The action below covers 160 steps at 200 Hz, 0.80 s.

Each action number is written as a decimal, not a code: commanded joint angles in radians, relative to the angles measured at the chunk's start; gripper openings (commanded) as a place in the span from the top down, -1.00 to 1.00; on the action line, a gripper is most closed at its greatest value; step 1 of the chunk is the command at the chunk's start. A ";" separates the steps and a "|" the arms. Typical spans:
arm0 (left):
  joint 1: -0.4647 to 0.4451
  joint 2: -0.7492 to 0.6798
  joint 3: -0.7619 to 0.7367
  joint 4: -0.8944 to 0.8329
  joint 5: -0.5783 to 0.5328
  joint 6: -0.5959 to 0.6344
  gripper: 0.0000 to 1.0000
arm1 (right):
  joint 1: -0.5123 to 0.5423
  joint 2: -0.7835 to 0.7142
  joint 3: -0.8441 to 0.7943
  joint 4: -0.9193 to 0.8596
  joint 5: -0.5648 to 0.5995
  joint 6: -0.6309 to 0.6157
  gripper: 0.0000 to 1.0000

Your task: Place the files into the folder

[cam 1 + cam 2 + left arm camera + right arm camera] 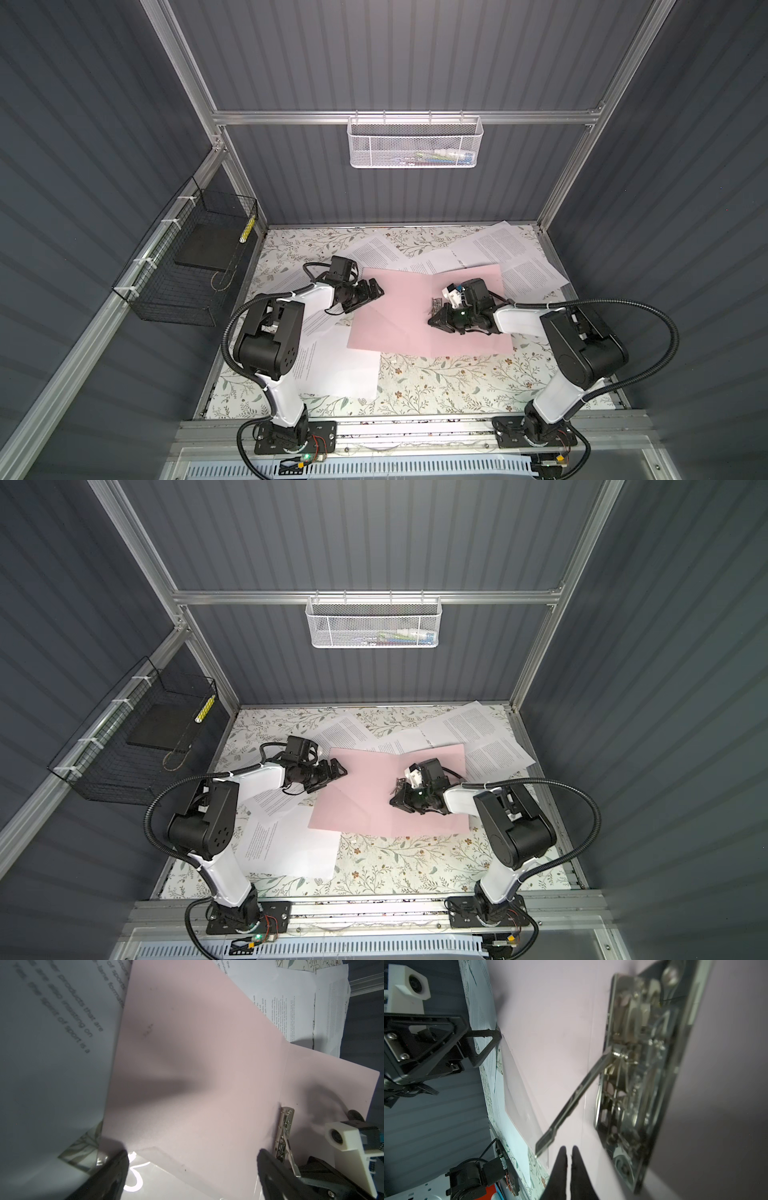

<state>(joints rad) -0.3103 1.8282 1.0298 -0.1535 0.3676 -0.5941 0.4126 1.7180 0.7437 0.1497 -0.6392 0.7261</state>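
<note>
Floral tabletop (436, 386), folder (550, 1012), its metal clip (639, 1064) just beside right gripper (569, 1153)

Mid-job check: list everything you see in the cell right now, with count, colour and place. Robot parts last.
folder: one, pale pink, lying open flat at table centre
metal clip: one, silver, at the folder's spine, its lever lifted
paper sheets: at least six, white with black text, scattered around the folder, some tucked under its edges
table cover: one, cream floral
wire basket: one, black, on the left wall
slab: one, black, in the wire basket
mesh basket: one, white, on the back rail, small items inside
left gripper: black, open, over the folder's left edge
right gripper: black, shut, beside the clip
</note>
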 commanded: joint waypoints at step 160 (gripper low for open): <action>-0.026 0.010 0.027 -0.227 0.116 0.023 -0.94 | -0.079 0.003 0.291 -0.024 -0.035 0.008 -0.67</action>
<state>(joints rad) -0.3073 1.8122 1.0443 -0.1631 0.4419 -0.5800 0.3283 1.8557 1.0775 0.1265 -0.6411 0.8158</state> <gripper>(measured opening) 0.968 0.812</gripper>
